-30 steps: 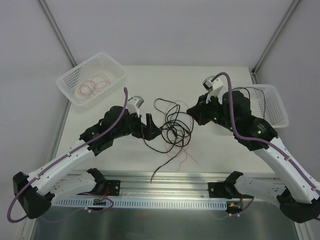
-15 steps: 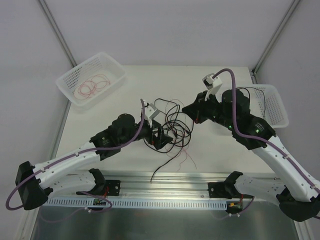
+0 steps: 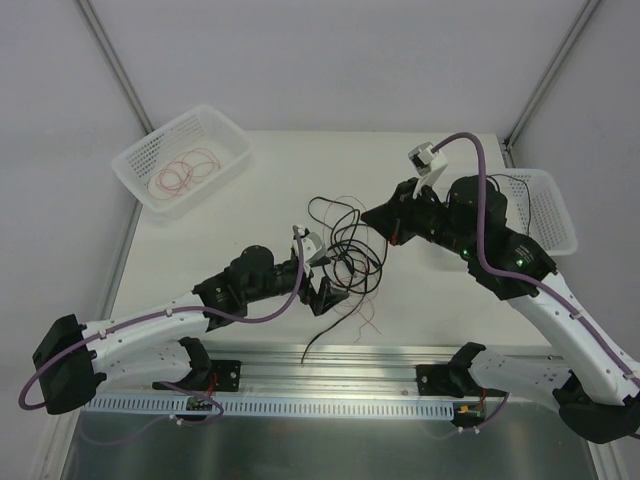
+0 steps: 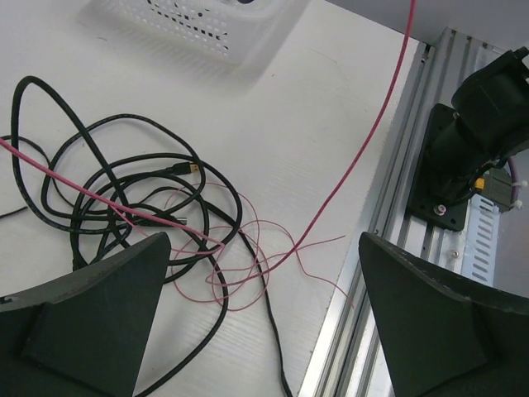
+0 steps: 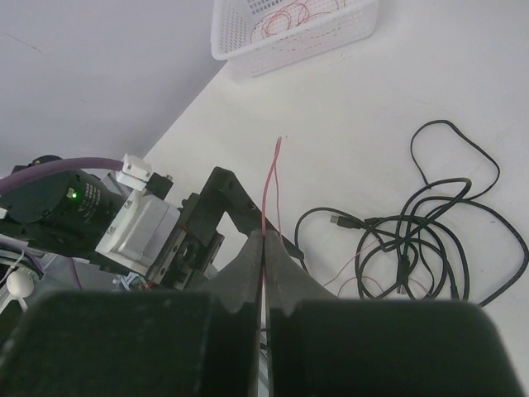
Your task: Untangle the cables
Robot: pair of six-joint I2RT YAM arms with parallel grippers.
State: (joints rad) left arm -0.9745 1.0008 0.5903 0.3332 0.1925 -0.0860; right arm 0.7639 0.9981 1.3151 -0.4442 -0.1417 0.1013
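The right pincer [image 5: 264, 245] is squeezed shut on a thin red wire [image 5: 274, 178]. The wire pokes up from between its two fingers. Seen from above, this pincer hangs over the far right side of the cable pile. The left pincer [image 4: 263, 248] is wide open and holds nothing. Its two dark fingers [image 4: 91, 318] stand far apart, one on each side of the near part of the pile. From above, it sits low at the near left side of the pile. Between the two pincers lie the black cables [image 3: 350, 248]. They loop over and through each other in a messy heap in the middle of the white table [image 3: 440, 300]. One black end trails off toward the near edge. A small plug with a gold tip [image 4: 192, 168] shows inside the heap. More of the thin red wire curls in small loops on the near side of the heap and touches the black cables. A long piece of it runs up and out of the top of the left wrist view. At the far left of the table stands the left basket [image 3: 225, 130], white, with red loops [image 3: 183, 170] inside. At the right side stands the right basket [image 3: 560, 215], also white, and a thin black cable shows at its left end. A metal rail [image 3: 330, 360] runs along the near edge of the table.
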